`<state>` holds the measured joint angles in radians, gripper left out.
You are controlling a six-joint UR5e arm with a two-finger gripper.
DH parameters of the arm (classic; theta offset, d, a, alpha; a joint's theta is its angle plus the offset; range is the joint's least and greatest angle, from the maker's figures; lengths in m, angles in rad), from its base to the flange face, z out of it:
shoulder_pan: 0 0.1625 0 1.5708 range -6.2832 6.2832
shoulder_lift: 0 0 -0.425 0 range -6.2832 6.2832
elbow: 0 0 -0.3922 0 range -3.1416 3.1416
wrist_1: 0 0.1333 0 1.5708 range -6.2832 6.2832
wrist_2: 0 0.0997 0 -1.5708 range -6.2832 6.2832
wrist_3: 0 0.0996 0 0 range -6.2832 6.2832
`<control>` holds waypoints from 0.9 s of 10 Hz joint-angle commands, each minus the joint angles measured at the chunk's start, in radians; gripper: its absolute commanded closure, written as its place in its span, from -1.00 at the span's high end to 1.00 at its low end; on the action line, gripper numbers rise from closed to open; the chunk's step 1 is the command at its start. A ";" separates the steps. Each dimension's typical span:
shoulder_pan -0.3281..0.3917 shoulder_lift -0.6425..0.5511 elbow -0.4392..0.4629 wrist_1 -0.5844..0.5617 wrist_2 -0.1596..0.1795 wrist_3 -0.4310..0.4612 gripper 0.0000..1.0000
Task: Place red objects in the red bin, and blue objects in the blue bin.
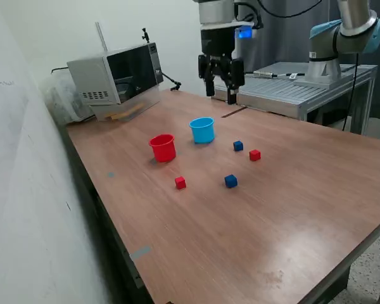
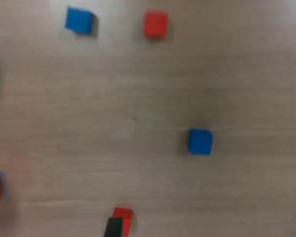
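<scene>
The hand (image 1: pixel 221 81) is held high above the tabletop, fingers parted, nothing gripped. All four cubes lie loose below it — nearest the blue cube (image 1: pixel 238 145) and the red cube farther from the blue bin (image 1: pixel 202 130); the red bin (image 1: pixel 163 147) stands alongside. Nothing is seen obstructing a descent.

Wood-grain table (image 1: pixel 291 209) carries everything. On it: red cup (image 1: pixel 163 147) and light-blue cup (image 1: pixel 202 130) near each other, both upright. Four small cubes lie apart from one another: blue cube (image 1: pixel 238 145) just beside red cube (image 1: pixel 254 154), another blue cube (image 1: pixel 230 181), another red cube (image 1: pixel 180 182). Microwave (image 1: pixel 117 73) sits at the table's far corner.
</scene>
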<state>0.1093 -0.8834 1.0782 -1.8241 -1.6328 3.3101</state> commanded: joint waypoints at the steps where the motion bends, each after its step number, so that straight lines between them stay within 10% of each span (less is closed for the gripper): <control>1: -0.013 0.156 -0.095 -0.065 -0.002 0.016 1.00; 9: -0.062 0.366 -0.253 -0.089 -0.004 -0.078 1.00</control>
<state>0.0668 -0.5899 0.8816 -1.9076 -1.6366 3.2784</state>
